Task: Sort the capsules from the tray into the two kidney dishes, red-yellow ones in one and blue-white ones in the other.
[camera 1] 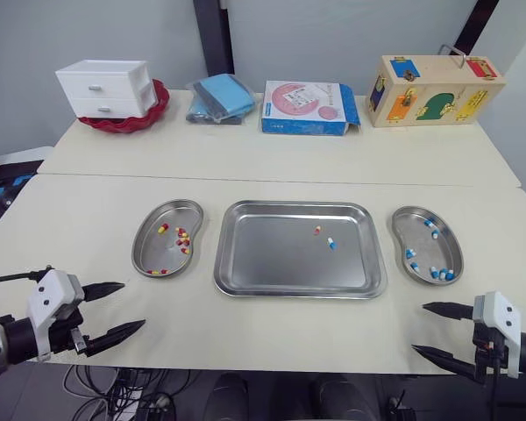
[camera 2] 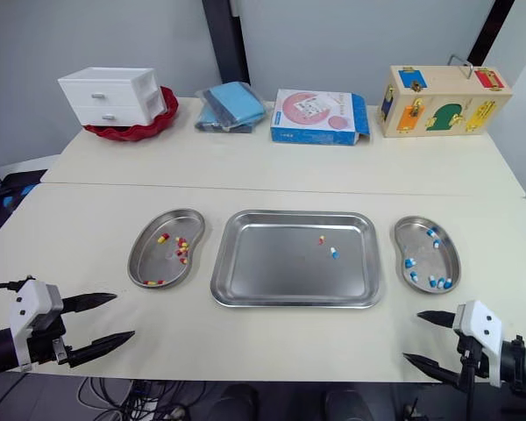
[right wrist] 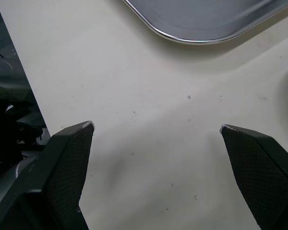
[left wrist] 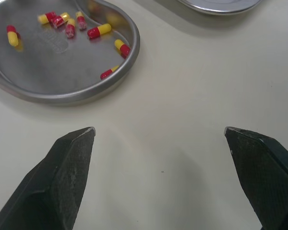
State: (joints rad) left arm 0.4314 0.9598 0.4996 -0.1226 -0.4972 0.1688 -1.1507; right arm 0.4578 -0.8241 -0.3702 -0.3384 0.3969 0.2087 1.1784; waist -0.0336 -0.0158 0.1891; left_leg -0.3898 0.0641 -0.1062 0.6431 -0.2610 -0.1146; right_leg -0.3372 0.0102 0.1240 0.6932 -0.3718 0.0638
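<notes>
A steel tray lies mid-table holding a red-yellow capsule and a blue-white capsule. Left of it, a kidney dish holds several red-yellow capsules. Right of the tray, a second kidney dish holds several blue-white capsules. My left gripper stands open near the table's front left edge, below the left dish. My right gripper stands open at the front right edge, below the right dish. Both hold nothing.
Along the back of the table stand a white drawer unit on a red bowl, a blue cloth bundle, a blue-pink box and a wooden latch box.
</notes>
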